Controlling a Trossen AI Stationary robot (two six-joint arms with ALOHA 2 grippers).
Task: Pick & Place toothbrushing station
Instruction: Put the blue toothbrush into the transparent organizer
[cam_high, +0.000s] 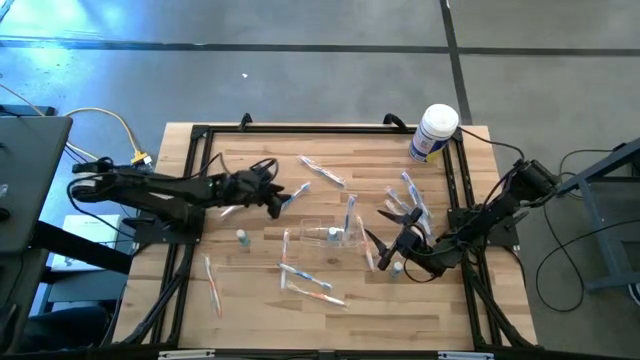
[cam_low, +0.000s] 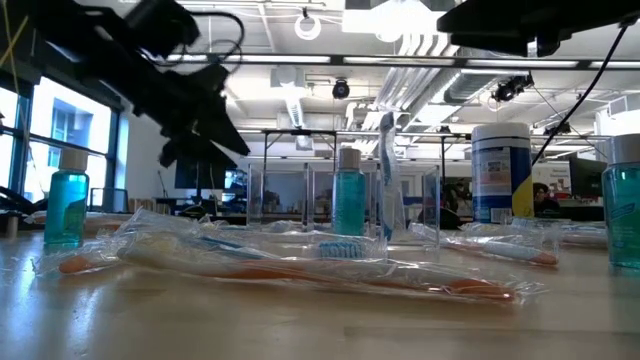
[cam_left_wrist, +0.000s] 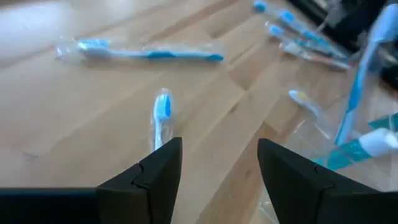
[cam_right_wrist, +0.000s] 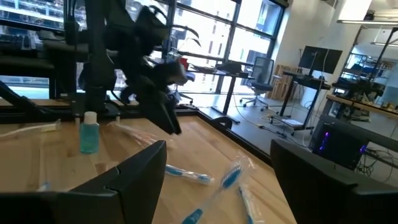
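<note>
Left gripper (cam_high: 287, 201) half open, empty, just beside clear toothbrushing station (cam_high: 325, 236) mid-table — approach step. Right gripper (cam_high: 385, 240) also part open, empty, opposite side. Next: straddle wrapped toothbrush, close.

I'm in a lab/office space: office chairs (cam_right_wrist: 260, 73), desks, big windows (cam_right_wrist: 205, 37) beyond my right gripper (cam_right_wrist: 217, 180), ceiling ducts (cam_low: 420, 75) overhead.

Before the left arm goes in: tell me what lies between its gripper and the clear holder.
Nothing but wrapped toothbrushes. The open left gripper hangs just left of the clear holder; only a wrapped toothbrush lies flat on the table under its fingers.
</note>
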